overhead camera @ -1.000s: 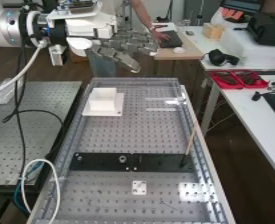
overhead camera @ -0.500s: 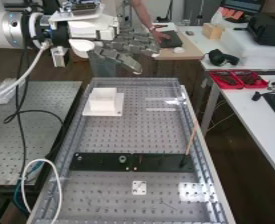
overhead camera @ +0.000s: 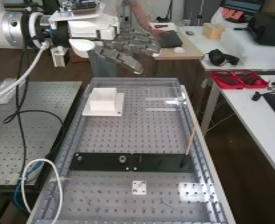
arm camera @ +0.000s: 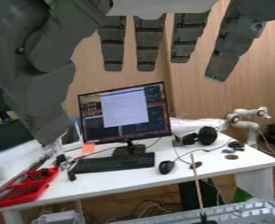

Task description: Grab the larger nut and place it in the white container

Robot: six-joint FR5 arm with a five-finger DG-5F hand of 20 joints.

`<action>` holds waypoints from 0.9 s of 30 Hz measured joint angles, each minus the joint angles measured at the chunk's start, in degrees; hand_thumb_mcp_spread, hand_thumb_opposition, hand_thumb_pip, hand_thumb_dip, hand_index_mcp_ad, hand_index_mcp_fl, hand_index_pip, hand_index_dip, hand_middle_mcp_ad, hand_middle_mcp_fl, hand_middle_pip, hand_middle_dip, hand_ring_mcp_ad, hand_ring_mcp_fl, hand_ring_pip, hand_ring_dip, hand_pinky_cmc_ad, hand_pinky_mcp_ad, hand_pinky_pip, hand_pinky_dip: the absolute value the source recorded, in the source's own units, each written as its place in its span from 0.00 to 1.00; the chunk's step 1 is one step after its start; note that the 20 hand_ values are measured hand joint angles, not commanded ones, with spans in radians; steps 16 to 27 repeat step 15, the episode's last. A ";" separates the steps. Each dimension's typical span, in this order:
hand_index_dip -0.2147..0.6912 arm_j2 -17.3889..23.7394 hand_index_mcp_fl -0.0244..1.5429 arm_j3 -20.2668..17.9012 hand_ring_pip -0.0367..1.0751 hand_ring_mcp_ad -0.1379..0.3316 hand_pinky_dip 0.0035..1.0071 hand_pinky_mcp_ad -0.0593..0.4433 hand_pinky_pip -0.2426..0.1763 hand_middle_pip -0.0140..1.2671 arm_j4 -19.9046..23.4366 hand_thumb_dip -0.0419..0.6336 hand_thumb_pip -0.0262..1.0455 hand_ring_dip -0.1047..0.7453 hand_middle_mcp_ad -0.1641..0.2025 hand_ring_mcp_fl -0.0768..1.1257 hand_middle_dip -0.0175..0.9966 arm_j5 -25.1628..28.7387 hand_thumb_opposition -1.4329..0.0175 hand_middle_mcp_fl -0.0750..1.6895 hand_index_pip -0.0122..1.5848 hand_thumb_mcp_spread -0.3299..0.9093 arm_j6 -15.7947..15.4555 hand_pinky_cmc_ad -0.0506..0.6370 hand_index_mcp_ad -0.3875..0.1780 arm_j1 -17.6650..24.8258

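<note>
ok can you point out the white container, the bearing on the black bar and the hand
white container [overhead camera: 103, 104], high view, on its near side
bearing [overhead camera: 122, 159], high view, on the middle of its top
hand [arm camera: 148, 44], wrist view, on one of its straight fingers

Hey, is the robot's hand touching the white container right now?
Apart. The high view shows it: the hand is up beyond the white container, and the bench's far edge shows between them.

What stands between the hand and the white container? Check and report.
Nothing visible stands between the hand, raised in the air, and the white container. The flat black bar lies on the container's near side, apparently out of that path.
</note>
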 joint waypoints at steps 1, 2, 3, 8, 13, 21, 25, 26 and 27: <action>0.31 -0.03 0.03 0.12 0.11 0.57 0.46 0.71 0.40 0.11 -0.15 0.39 0.63 0.19 0.56 0.06 0.20 -0.22 0.45 0.08 0.23 0.43 0.16 0.61 0.50 -0.12; 0.31 -0.04 0.03 0.25 0.11 0.57 0.46 0.71 0.40 0.11 -0.25 0.39 0.63 0.19 0.56 0.06 0.20 -0.41 0.45 0.08 0.23 0.44 0.29 0.61 0.50 -0.26; 0.31 -0.06 0.03 0.34 0.11 0.57 0.46 0.70 0.40 0.11 -0.33 0.39 0.63 0.19 0.56 0.06 0.20 -0.55 0.45 0.08 0.23 0.44 0.29 0.61 0.50 -0.36; 0.31 -0.50 0.03 1.26 0.12 0.57 0.46 0.71 0.40 0.11 -1.10 0.39 0.63 0.20 0.56 0.06 0.20 -1.93 0.45 0.08 0.22 0.44 0.29 0.61 0.50 -1.78; 0.31 -1.57 0.03 2.50 0.12 0.57 0.46 0.70 0.40 0.11 -2.52 0.39 0.63 0.20 0.56 0.06 0.20 -3.95 0.45 0.08 0.17 0.44 0.53 0.61 0.50 -3.15; 0.31 -1.88 0.03 2.65 0.12 0.58 0.46 0.71 0.40 0.11 -2.92 0.39 0.63 0.20 0.57 0.06 0.20 -4.89 0.45 0.08 0.15 0.43 0.64 0.61 0.50 -3.55; 0.31 -1.88 0.03 2.65 0.12 0.58 0.46 0.71 0.40 0.11 -2.92 0.39 0.63 0.20 0.57 0.06 0.20 -4.89 0.45 0.08 0.15 0.43 0.64 0.61 0.50 -3.55; 0.31 -1.88 0.03 2.65 0.12 0.58 0.46 0.71 0.40 0.11 -2.92 0.39 0.63 0.20 0.57 0.06 0.20 -4.89 0.45 0.08 0.15 0.43 0.64 0.61 0.50 -3.55; 0.31 -1.88 0.03 2.65 0.12 0.58 0.46 0.71 0.40 0.11 -2.92 0.39 0.63 0.20 0.57 0.06 0.20 -4.89 0.45 0.08 0.15 0.43 0.64 0.61 0.50 -3.55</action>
